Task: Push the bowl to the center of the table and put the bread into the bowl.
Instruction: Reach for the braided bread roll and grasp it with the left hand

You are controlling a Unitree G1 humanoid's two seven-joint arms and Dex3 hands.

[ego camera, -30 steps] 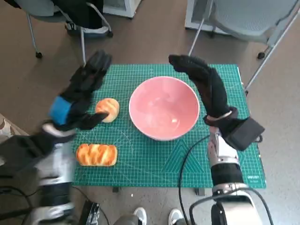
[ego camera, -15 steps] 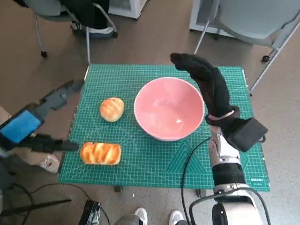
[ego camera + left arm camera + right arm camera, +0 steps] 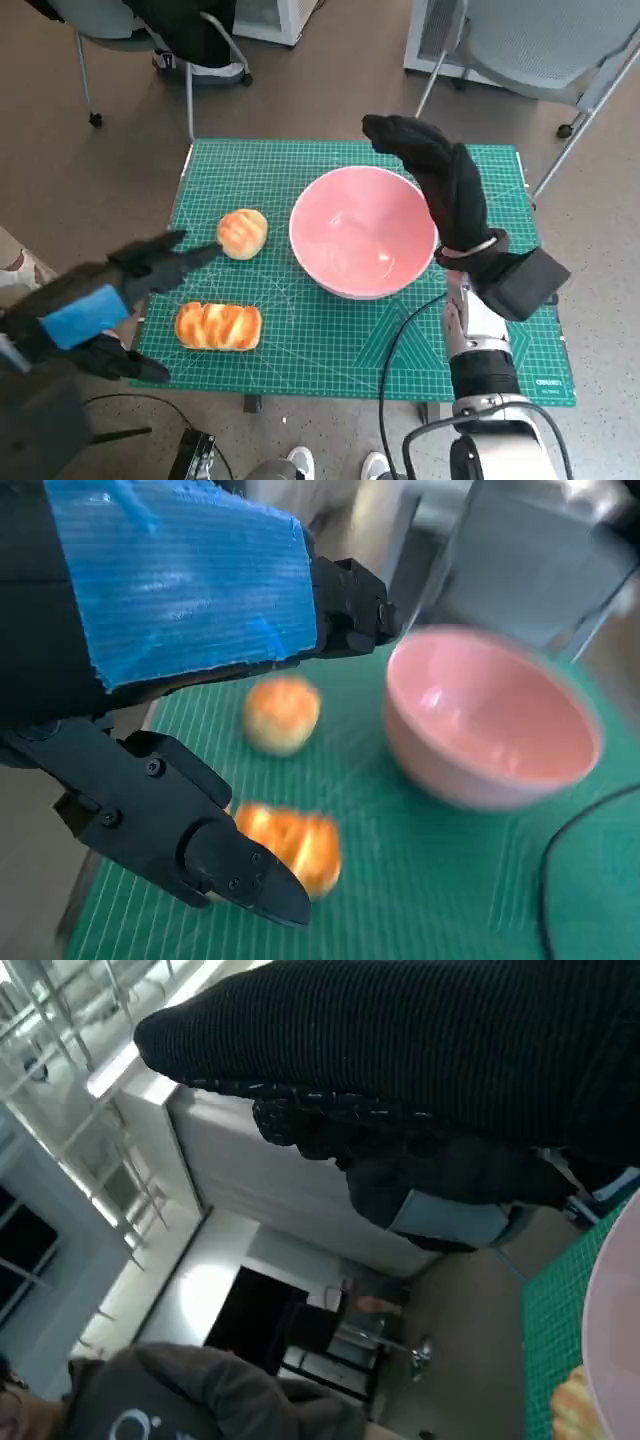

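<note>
A pink bowl (image 3: 362,233) (image 3: 495,718) sits near the middle of the green cutting mat (image 3: 320,340). A round bun (image 3: 242,233) (image 3: 282,713) lies just left of the bowl. A long ridged bread roll (image 3: 218,326) (image 3: 292,844) lies nearer the mat's front left. My left hand (image 3: 95,305) (image 3: 180,680) hovers over the mat's left edge beside the roll, fingers spread, holding nothing. My right hand (image 3: 440,185) is raised at the bowl's right rim, fingers curving over its far side, empty; whether it touches the rim I cannot tell.
Office chairs (image 3: 190,30) stand beyond the mat's far edge, one at left and another (image 3: 540,40) at right. A black cable (image 3: 400,340) runs across the mat's front right. A person in a dark top (image 3: 180,1400) shows in the right wrist view.
My left hand has swung from above the round bun out past the mat's left edge, then back toward the long roll. Bowl, breads and right hand have held still; the camera shifted slightly.
</note>
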